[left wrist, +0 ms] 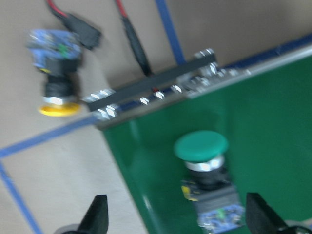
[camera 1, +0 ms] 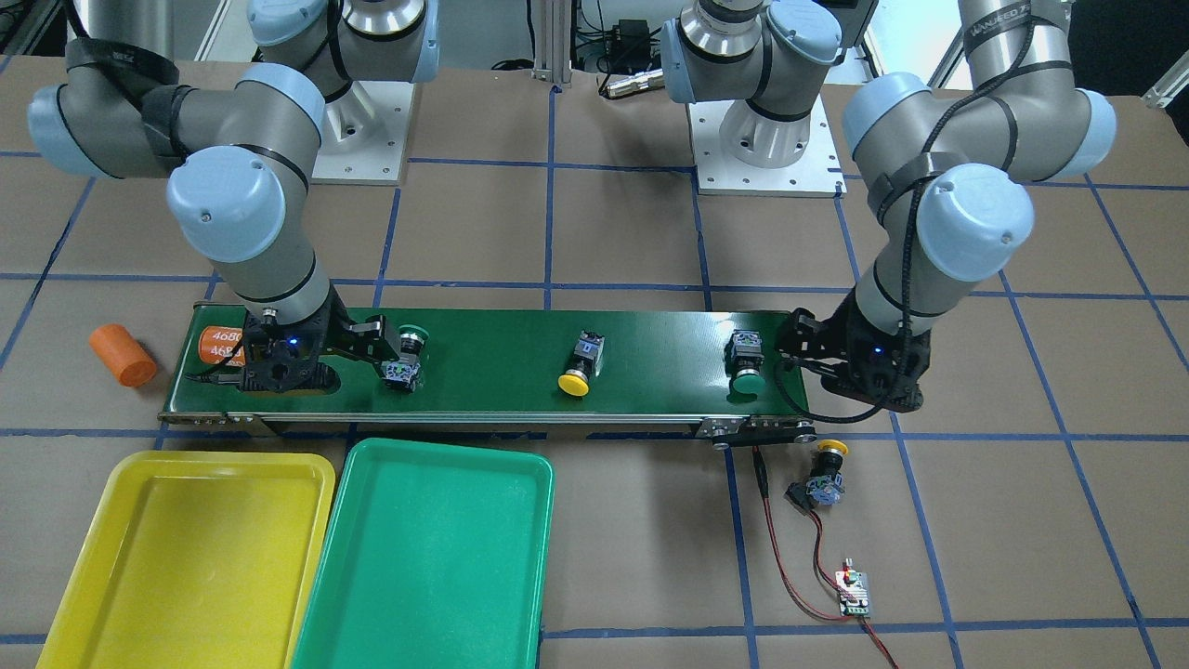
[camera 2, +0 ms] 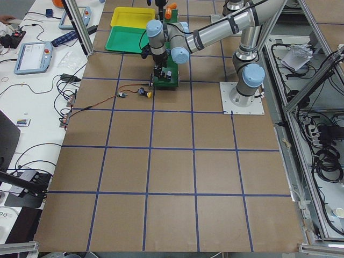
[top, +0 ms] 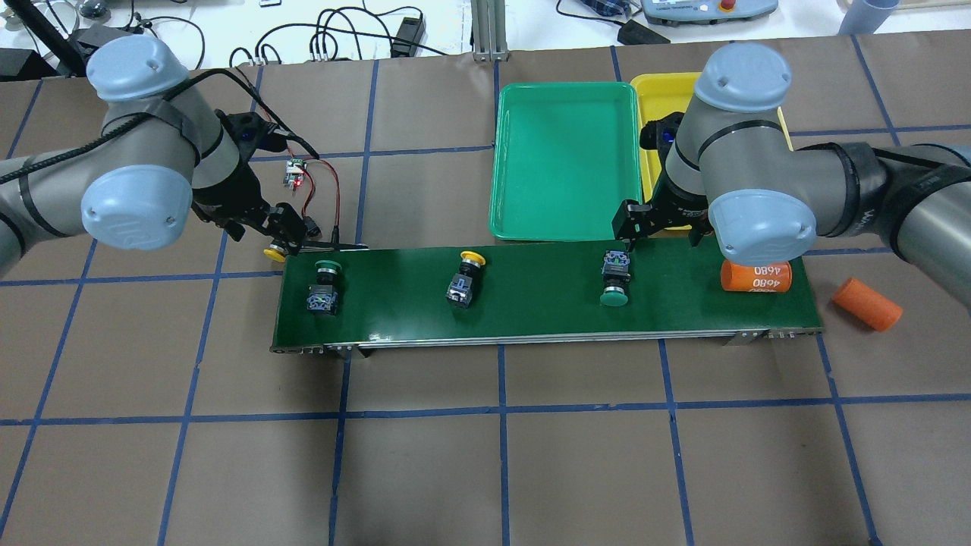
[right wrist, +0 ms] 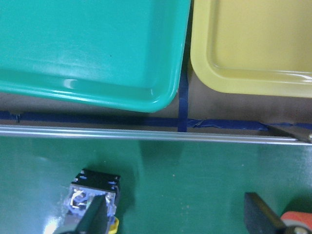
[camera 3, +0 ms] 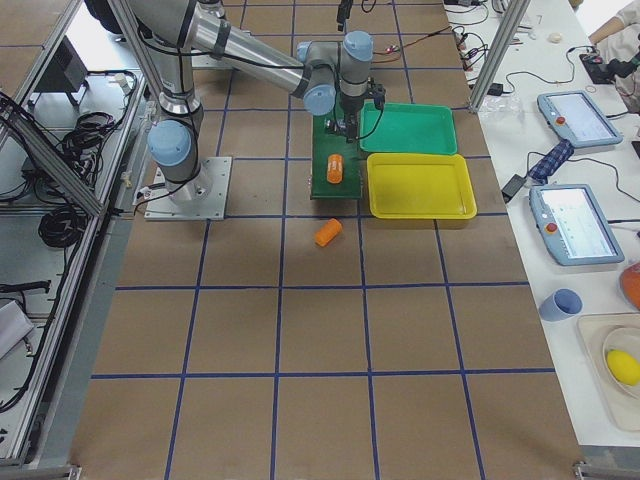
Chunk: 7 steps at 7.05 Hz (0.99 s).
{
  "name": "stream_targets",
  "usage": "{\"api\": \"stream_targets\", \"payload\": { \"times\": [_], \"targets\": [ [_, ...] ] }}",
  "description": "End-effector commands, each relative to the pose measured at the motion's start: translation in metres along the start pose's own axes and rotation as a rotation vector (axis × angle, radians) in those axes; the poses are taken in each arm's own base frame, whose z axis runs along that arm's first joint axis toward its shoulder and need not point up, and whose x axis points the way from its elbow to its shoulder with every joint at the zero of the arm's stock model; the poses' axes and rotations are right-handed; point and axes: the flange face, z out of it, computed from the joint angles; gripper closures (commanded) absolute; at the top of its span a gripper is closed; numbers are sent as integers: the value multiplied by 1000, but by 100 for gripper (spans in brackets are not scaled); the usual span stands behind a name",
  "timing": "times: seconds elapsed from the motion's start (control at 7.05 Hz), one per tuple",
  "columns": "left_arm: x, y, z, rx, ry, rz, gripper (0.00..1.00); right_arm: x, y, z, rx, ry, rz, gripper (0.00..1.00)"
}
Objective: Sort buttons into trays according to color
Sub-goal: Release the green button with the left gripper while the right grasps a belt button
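Reading across from the robot's left, you have the left claw (left wrist: pixel 178 209) hanging at the left end of the conveyor belt (top: pixel 531 303), its fingers apart and gripping nothing. Just off that end, on the desk (top: pixel 485 455), the off-belt yellow button (camera 1: pixel 825 474) lies on its side, long axis across the belt's run and cap toward the belt.

On the belt, the left green button (top: pixel 322 287) also lies crosswise, cap pointing away from the robot toward the trays' side. In the wrist view it shows between the spread fingers. Near the belt's middle, the middle yellow button (top: pixel 464 277) lies almost crosswise, slightly slanted, cap to the far side too. The right green button (top: pixel 614 279) is reversed, with its cap toward the robot.

Your right claw (right wrist: pixel 174 207) is above it, fingers spread and holding nothing. One finger overlaps the button's body, but you cannot tell whether they touch.

Beyond the belt, the green tray (top: pixel 565 159) and the yellow tray (camera 1: pixel 186 557) sit side by side.
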Motion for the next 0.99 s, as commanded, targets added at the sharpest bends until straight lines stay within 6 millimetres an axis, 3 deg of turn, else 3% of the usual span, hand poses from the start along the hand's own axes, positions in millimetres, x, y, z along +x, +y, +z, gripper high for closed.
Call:
{"api": "stream_targets", "payload": {
  "times": [0.0, 0.14, 0.28, 0.57, 0.71, 0.85],
  "targets": [
    [-49, -11, 12, -3, 10, 62, 0, -22, 5, 4, -8, 6, 22, 0],
    [-75, -19, 21, 7, 24, 58, 0, -23, 5, 6, -11, 3, 26, 0],
    [-103, -36, 17, 58, 65, 48, 0, -22, 3, 12, -21, 6, 20, 0],
    [-119, -58, 57, 27, 96, 45, 0, -21, 2, 20, -38, 11, 19, 1],
    [-120, -68, 65, 67, 148, 42, 0, -21, 1, 31, -46, 10, 24, 1],
    [-119, -77, 76, 88, 205, 31, 0, -21, 1, 32, -37, 11, 26, 7]
  ]
}}
